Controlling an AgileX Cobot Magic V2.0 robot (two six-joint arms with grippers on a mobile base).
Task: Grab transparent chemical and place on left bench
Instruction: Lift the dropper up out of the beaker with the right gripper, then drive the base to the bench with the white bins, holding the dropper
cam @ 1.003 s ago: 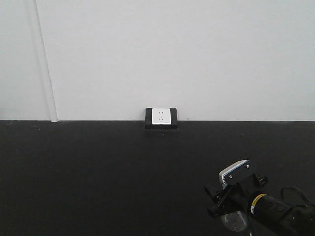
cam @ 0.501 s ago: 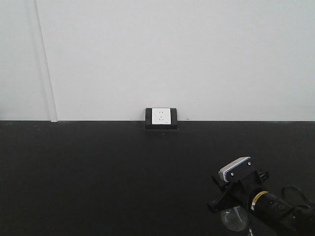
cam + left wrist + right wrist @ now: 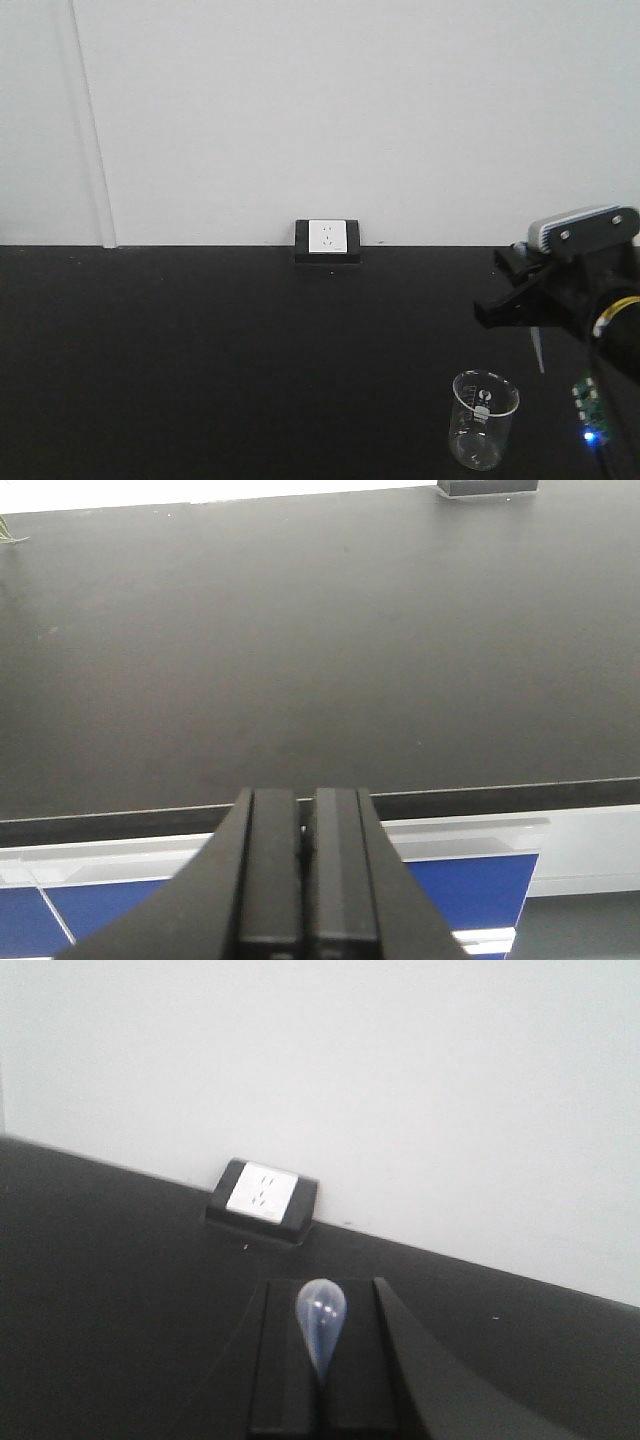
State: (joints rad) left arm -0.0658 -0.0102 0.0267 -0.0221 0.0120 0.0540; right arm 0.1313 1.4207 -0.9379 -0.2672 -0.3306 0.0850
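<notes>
While the black counter (image 3: 200, 350) lies open from its 9 o'clock end across the middle, a white wall (image 3: 350, 100) closes its far edge at 12 o'clock, with a white socket (image 3: 328, 240) seated on that seam. From the left wrist, the counter's near edge runs straight across above blue cabinet fronts (image 3: 470, 890).

The right gripper (image 3: 505, 305) hangs in the air at 3 o'clock, well above the worktop. Its fingers are pinched on a pale bluish dropper (image 3: 320, 1322), bulb up between them and tip pointing down. The left gripper (image 3: 305, 805) sits over the near edge with its fingers pressed together, holding nothing.

The transparent chemical (image 3: 484, 420), a small clear glass beaker with printed markings, stands upright on the counter at 5 o'clock. It is below and just left of the dropper's tip, apart from it. Whether it holds liquid cannot be told.
</notes>
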